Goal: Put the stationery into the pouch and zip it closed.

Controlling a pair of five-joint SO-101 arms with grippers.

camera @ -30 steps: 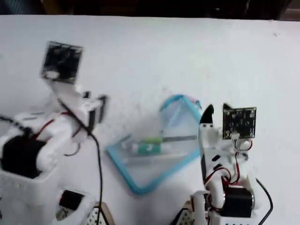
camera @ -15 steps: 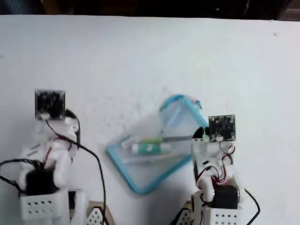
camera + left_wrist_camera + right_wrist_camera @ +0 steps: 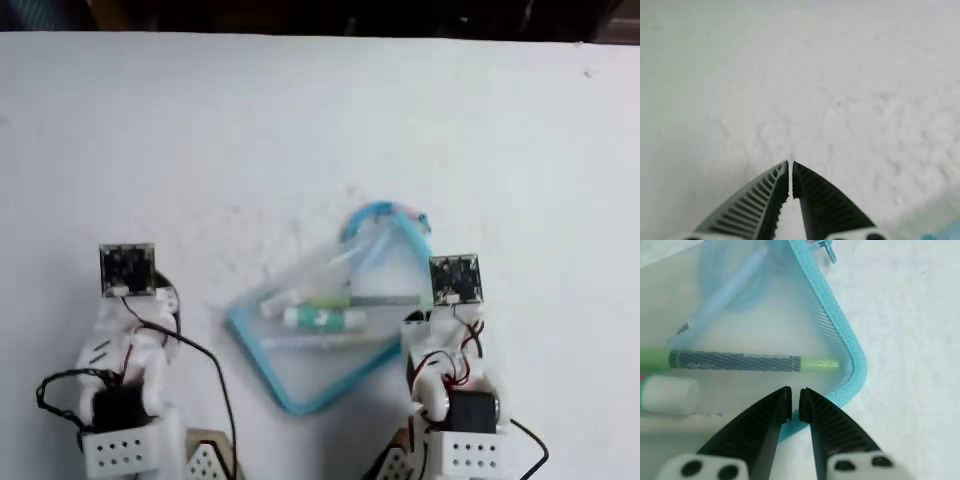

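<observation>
While both arms sit folded low at the near edge of the counter (image 3: 300, 120), the left at about seven o'clock and the right at five, neither holds anything. The left tool (image 3: 790, 172) has its jaws all but touching, over bare counter. The pouch (image 3: 300, 375) lies flat mid-counter, turned diagonally, its zip pull (image 3: 826, 251) at the one o'clock corner. The right tool (image 3: 795, 397), only a slit between its jaws, hangs above the pouch's right corner. Inside, the green pen (image 3: 740, 361) runs nine to three o'clock, and the pale blue pen (image 3: 725, 292) slants toward two. Print on the green pen is too small to read.
</observation>
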